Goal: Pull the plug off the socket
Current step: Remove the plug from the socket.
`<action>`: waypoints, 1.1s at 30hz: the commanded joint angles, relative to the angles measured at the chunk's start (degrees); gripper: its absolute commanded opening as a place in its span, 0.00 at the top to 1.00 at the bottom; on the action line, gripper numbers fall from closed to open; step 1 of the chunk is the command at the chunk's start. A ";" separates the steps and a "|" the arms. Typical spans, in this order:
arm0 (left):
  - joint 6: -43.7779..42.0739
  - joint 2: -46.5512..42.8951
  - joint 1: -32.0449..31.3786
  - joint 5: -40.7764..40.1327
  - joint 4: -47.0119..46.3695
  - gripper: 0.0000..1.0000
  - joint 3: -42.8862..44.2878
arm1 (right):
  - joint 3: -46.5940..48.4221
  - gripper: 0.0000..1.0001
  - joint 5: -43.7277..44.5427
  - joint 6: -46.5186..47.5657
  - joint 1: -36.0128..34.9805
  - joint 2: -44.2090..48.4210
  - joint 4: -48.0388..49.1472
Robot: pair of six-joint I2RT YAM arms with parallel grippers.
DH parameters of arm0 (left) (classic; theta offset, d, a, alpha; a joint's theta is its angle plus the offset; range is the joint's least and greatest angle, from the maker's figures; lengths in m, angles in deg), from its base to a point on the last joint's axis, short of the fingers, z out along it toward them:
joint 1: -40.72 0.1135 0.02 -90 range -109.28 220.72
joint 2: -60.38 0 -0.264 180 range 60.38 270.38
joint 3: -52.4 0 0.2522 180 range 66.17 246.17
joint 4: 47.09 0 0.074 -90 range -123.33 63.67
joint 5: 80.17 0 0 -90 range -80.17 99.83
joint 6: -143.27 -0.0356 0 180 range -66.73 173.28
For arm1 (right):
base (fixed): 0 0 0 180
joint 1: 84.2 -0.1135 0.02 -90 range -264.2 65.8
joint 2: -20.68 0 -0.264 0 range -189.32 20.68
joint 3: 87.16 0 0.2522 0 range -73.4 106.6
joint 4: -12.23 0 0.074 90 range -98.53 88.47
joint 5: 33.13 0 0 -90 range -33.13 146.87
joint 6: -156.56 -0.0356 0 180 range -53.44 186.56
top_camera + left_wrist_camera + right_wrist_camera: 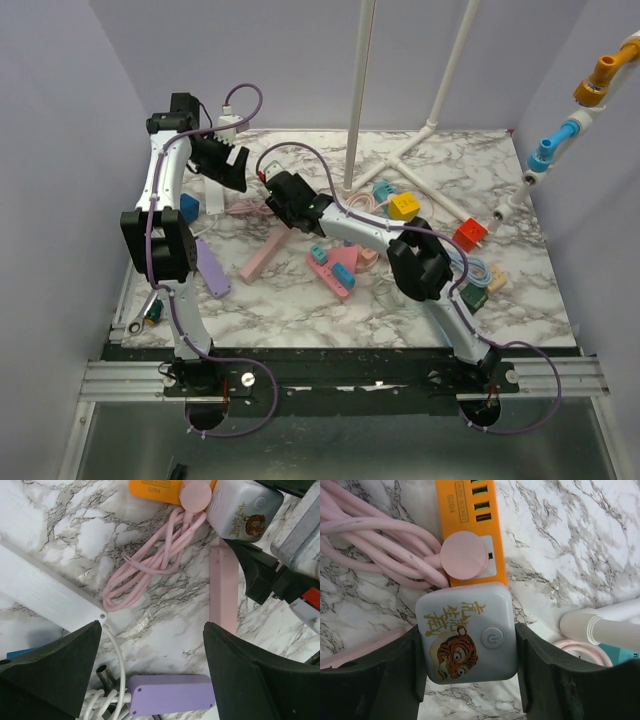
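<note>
Starting nearest our right wrist, the right gripper (468,645) is clenched on the grey tiger block (465,630) at the near end of the orange power strip (470,500), probably to pin the strip down. Just past the block, the round pink plug (464,555) sits seated in the strip, its cable (365,535) coiled beside the strip. Farther off, our left gripper (152,627) hangs released and empty, likely waiting to pull

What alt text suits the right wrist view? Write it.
The right gripper clamps both sides of a tiger plug at the end of an orange strip. A round pink plug sits on the strip, its cable looped on the marble table.
</note>
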 commanded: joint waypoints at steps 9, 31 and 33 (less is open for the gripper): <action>4.93 -2.67 0.40 6.45 -3.70 0.02 -4.63 | -22.30 0.76 -7.73 0.78 -0.30 18.41 21.18; 23.54 -0.72 0.50 20.65 -21.27 0.02 -18.18 | -32.81 0.96 -11.57 -5.00 -0.85 29.16 35.82; 25.46 -1.41 0.49 19.32 -24.10 0.01 -19.97 | -32.96 0.96 -11.92 -5.65 -0.91 30.27 36.25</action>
